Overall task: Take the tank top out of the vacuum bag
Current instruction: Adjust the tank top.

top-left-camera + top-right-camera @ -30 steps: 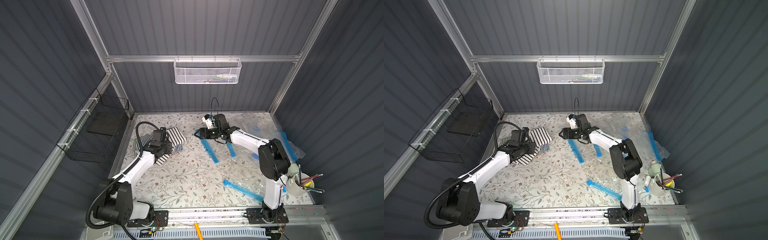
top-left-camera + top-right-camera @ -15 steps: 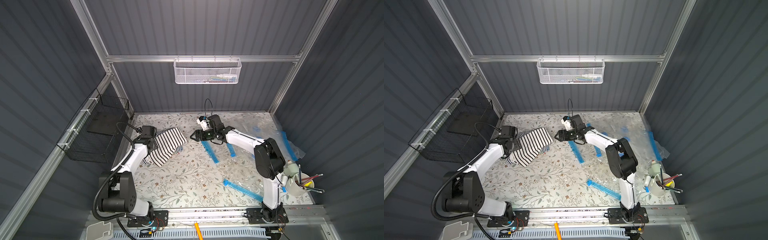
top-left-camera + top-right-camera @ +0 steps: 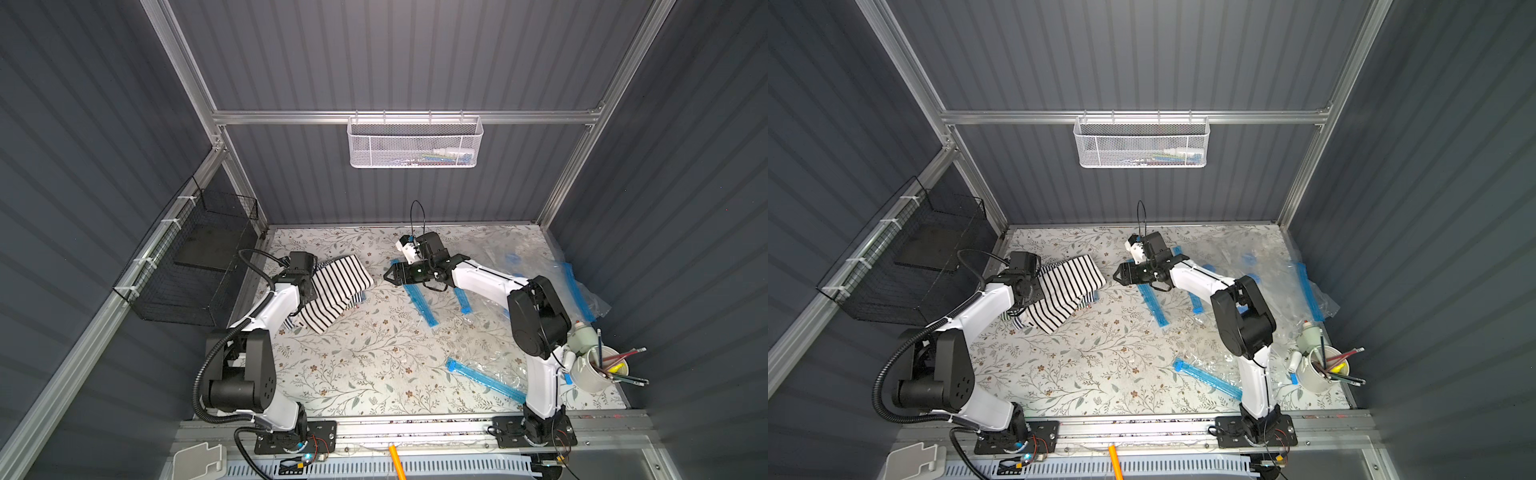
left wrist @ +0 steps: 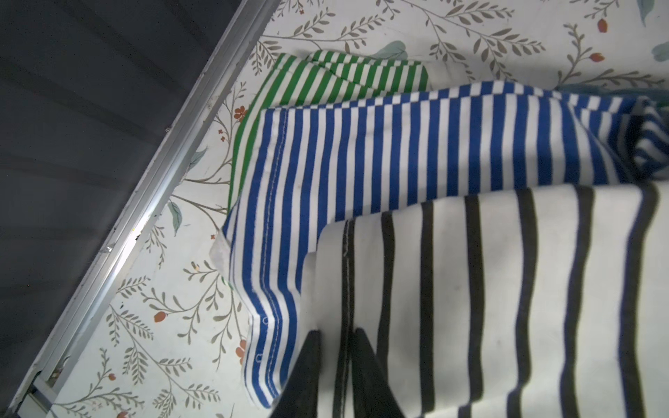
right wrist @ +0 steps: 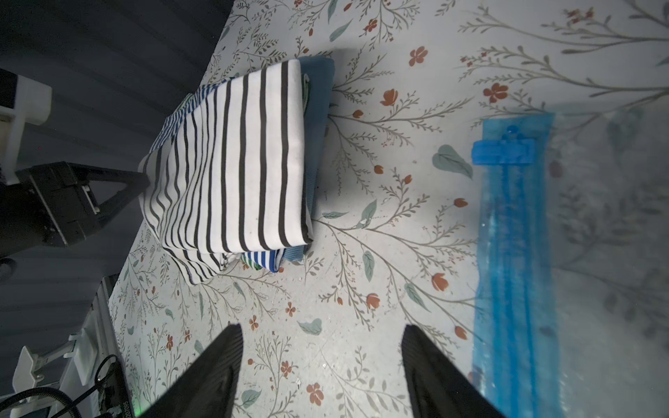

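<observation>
Just closed left hand (image 4: 335,336) from wide onto hem of black-striped tank top (image 4: 506,289), atop striped pile (image 4: 362,152) on counter (image 5: 398,235), well apart from vacuum bag (image 5: 514,253). Holds right hand (image 5: 322,333) wide, empty. Seems already extracted.

The left arm (image 3: 272,309) reaches from its front base toward the back, with the forearm stretched forward and the wrist bent down. The left claw (image 4: 335,338) has both fingers (image 4: 365,369) standing near together, and they pinch the hem of the tank top (image 4: 506,289) between them. The right arm (image 3: 486,282) rises from its base, folds at the elbow and stretches across toward the left arm. The right claw (image 5: 320,331) points that way with its fingers spread wide, holding nothing.
</observation>
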Controlling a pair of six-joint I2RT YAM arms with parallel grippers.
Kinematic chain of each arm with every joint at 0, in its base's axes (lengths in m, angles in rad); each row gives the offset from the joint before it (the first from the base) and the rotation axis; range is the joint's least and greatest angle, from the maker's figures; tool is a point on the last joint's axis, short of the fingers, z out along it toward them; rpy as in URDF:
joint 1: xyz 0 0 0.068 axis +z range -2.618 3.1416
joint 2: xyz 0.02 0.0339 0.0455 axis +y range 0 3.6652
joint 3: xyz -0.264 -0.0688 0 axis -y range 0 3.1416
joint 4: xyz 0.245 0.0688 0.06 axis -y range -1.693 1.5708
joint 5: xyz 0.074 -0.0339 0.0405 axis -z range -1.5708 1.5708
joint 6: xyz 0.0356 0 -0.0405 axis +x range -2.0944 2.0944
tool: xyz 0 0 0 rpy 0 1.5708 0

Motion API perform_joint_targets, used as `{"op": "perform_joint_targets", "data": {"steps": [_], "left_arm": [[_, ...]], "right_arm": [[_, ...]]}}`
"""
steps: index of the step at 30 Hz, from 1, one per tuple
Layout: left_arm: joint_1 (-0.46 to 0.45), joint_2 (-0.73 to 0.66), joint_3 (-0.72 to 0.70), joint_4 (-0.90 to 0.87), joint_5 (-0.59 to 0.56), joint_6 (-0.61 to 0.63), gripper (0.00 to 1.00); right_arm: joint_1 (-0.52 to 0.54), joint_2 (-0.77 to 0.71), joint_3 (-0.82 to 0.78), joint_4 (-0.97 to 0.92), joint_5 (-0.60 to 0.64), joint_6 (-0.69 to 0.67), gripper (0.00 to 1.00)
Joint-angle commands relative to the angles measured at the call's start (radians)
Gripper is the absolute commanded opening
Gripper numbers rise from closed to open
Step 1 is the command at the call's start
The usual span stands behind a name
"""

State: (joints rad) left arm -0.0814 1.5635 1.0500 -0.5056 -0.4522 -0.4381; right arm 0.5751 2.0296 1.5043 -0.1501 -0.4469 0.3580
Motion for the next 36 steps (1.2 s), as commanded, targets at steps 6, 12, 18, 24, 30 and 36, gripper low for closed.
{"op": "perform_joint_targets", "data": {"steps": [6,12,18,24,30,36], "left_arm": [[0.010,0.058,0.034,-0.024,-0.064,0.013,0.00],[0.035,0.143,0.142,-0.060,-0.172,0.032,0.00],[0.040,0.212,0.300,-0.080,-0.320,0.062,0.00],[0.046,0.344,0.409,-0.080,-0.499,0.114,0.00],[0.056,0.363,0.409,-0.064,-0.409,0.126,0.14],[0.041,0.229,0.372,-0.044,-0.400,0.113,0.96]], "right_arm": [[-0.030,-0.056,-0.041,-0.002,0.029,0.004,0.70],[-0.031,-0.069,-0.058,0.000,0.035,0.006,0.70],[-0.031,-0.070,-0.065,0.004,0.035,0.009,0.70],[-0.029,-0.072,-0.064,0.000,0.032,0.004,0.70],[-0.011,-0.065,-0.069,0.020,0.000,-0.001,0.72],[0.007,-0.053,-0.054,0.037,-0.010,0.000,0.73]]}}
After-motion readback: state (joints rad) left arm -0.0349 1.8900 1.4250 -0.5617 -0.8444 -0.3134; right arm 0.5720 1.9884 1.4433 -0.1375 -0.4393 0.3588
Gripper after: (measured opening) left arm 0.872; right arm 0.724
